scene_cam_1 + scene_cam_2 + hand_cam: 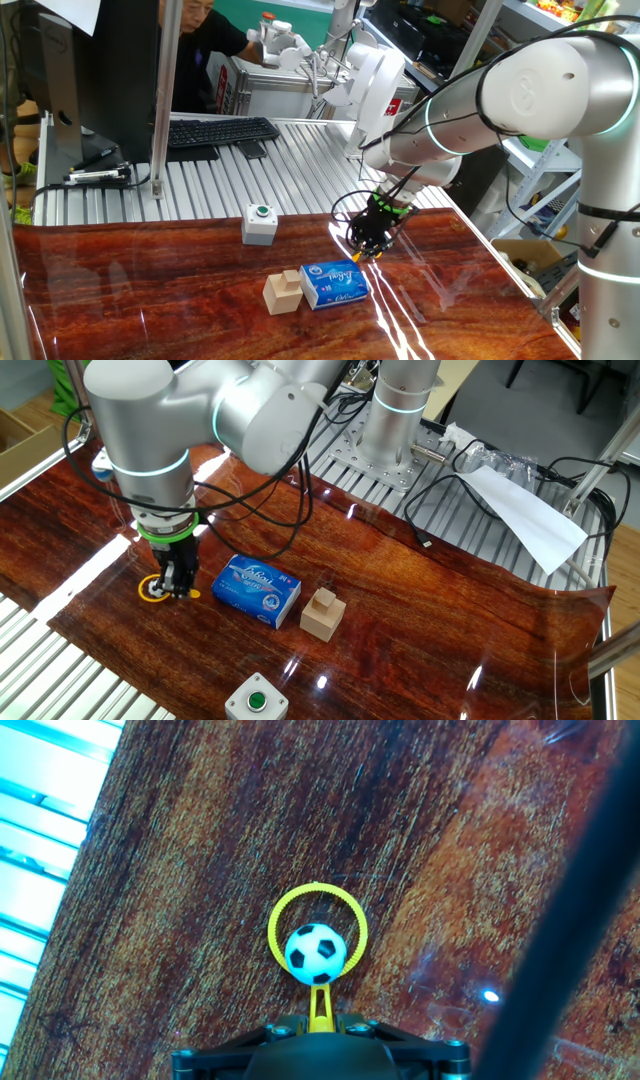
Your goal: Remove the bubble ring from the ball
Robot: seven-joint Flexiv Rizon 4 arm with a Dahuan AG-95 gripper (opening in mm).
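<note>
In the hand view the bubble ring (318,888) is a yellow toothed loop lying on the dark wooden table. The ball (316,953), white with black patches, sits inside the loop at its near side. The ring's yellow stem runs straight back between my fingers. My gripper (320,1025) is shut on that stem, low over the table. In the other fixed view the gripper (180,590) points down at the table's left end, with the ring (144,589) just left of it. In one fixed view the gripper (365,248) hides most of the ring.
A blue tissue pack (256,591) lies close to the right of the gripper, with a wooden block (323,613) beyond it. A grey box with a green button (256,702) stands near the table's edge. A keyboard (222,130) lies on the metal bench behind.
</note>
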